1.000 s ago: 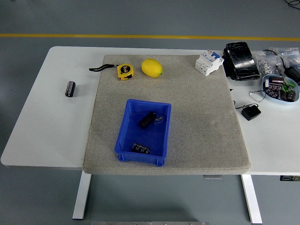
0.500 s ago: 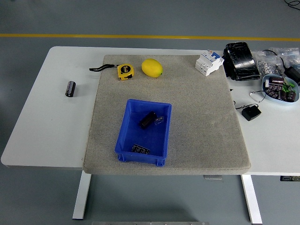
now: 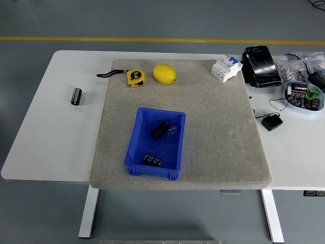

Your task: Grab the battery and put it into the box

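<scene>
A white table (image 3: 45, 132) with rounded corners carries a large grey mat (image 3: 218, 137), rough like felt or coarse foam, that hangs a little over the near edge. Neither of the robot's hands is anywhere to be seen, so whether they are open or closed cannot be told, and nothing stands near the battery. Toward the near side of the mat sits a blue plastic box (image 3: 133, 147), rectangular and open-topped, holding a dark cylinder (image 3: 159, 129) with a small clear piece beside it, and a flat dark part (image 3: 153, 160) close to its near wall. On the far right lies a bundle wrapped in glossy black film (image 3: 260, 65), and next to it on the mat's far corner a blocky white switch unit (image 3: 226, 67). A pale blue dish (image 3: 287, 94) of small dark parts sits at the right edge. A smooth yellow lemon (image 3: 164, 73) rests at the far side of the mat, a yellow tape measure (image 3: 134, 77) just left of it. The battery (image 3: 76, 96), a short black cylinder, lies on bare table left of the mat, well apart from the box. A small black plug (image 3: 272, 122) lies right of the mat.
</scene>
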